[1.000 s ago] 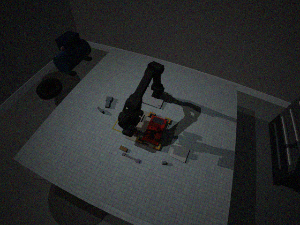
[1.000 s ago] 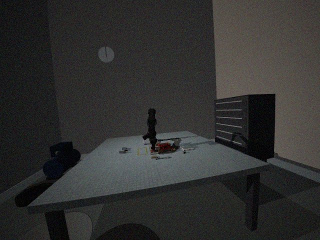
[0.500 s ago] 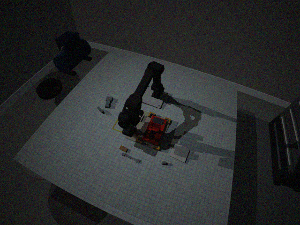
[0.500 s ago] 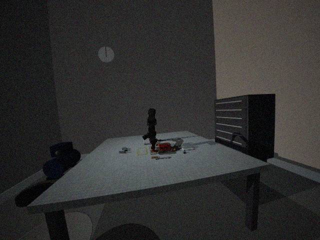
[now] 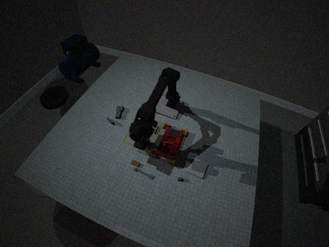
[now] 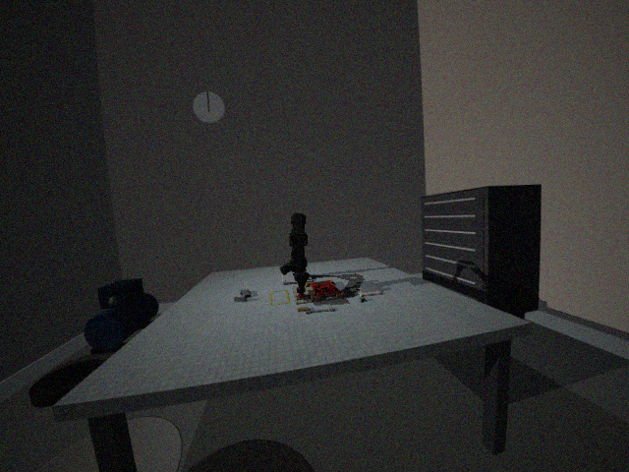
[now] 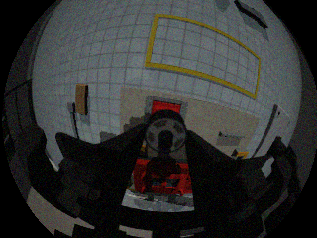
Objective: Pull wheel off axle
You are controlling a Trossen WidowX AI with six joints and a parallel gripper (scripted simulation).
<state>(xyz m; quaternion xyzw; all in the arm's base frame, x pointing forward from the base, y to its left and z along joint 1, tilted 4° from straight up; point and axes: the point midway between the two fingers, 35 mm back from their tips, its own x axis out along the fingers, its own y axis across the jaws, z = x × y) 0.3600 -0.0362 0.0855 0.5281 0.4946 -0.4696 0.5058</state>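
The arm (image 5: 152,106) is bending down over the middle of the desk (image 5: 201,212), with its gripper (image 7: 165,142) lowered at the near-left corner of the red toy car body (image 5: 169,140). In the wrist view the jaws are pinching the wheel (image 7: 165,134), a dark round part with a paler middle, sitting between the two dark fingers right above the red car body (image 7: 161,178). The wheel is at the car, and whether it is on the axle or lifted off it cannot be told from these dim pictures. The marked area (image 7: 201,54), a rectangle with a yellow outline, is lying on the gridded desk beyond the car in the wrist view, apart from the wheel; in the top view only a corner of the yellow outline (image 5: 127,140) is showing from under the arm. In the exterior view the yellow outline (image 6: 279,297) is lying just left of the arm (image 6: 298,254). Small loose parts are lying around the car: a grey block (image 5: 119,111) and a small grey piece (image 5: 110,121) to the left, a tan block (image 5: 135,162) and a grey bar (image 5: 143,173) in front, and a pale flat plate (image 5: 198,169) to the front right.
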